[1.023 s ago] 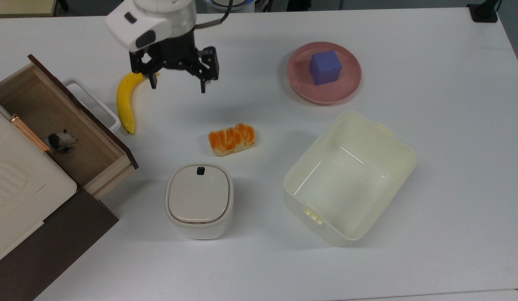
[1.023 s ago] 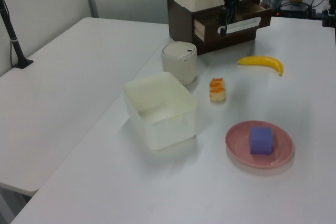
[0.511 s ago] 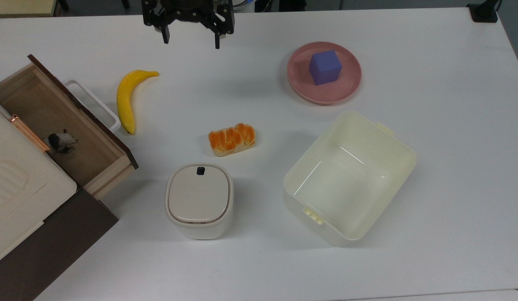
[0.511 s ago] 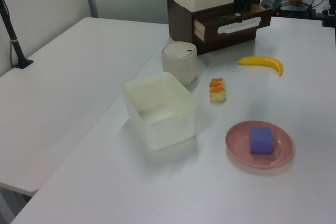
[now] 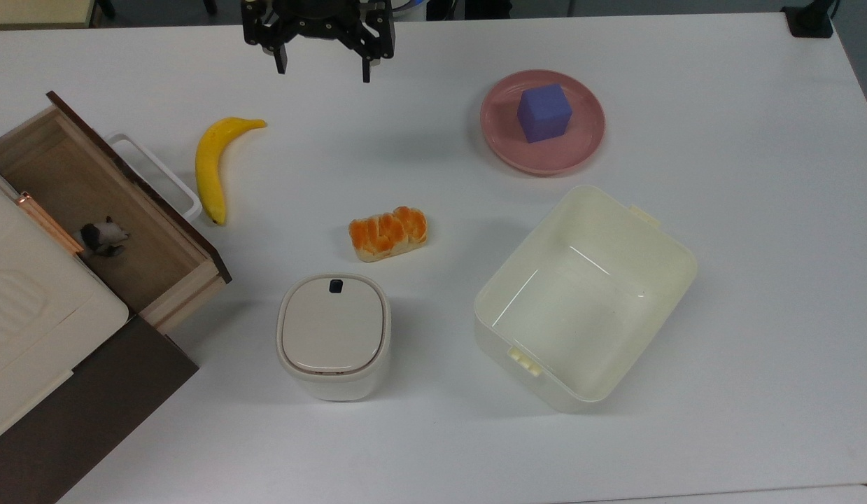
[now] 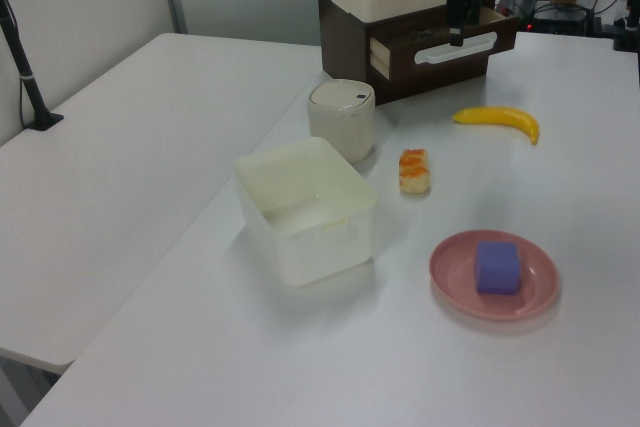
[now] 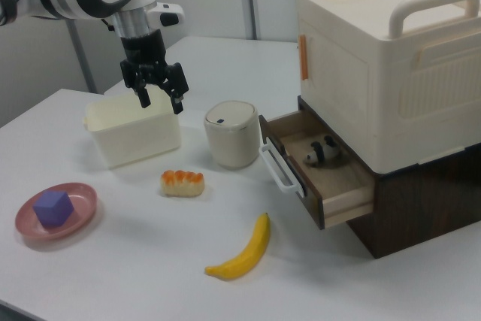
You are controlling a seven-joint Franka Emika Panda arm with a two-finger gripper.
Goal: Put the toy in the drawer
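The toy [image 5: 103, 236], a tiny black-and-white panda, lies inside the pulled-out wooden drawer [image 5: 168, 278] at the top view's left. In the right view the toy [image 7: 322, 151] rests on the drawer's floor, behind the dark front panel with its white handle [image 7: 275, 165]. My gripper [image 5: 322, 68] hangs open and empty at the table's far edge in the top view, well away from the drawer. In the right view the gripper [image 7: 159, 99] is high above the table, and in the left view the gripper [image 6: 458, 29] stands in front of the drawer [image 6: 455, 45].
A banana [image 5: 213, 165] lies beside the drawer's handle. An orange bread-like piece [image 5: 388, 232], a lidded white canister [image 5: 333, 334] and a cream plastic tub [image 5: 650, 238] occupy the middle. A purple-blue cube [image 5: 543, 112] sits on a pink plate [image 5: 587, 143]. A cream box [image 7: 391, 58] tops the drawer unit.
Over the last second my gripper has risen and pulled back from beside the banana to the table's far edge. It stayed open. The toy has stayed in the drawer.
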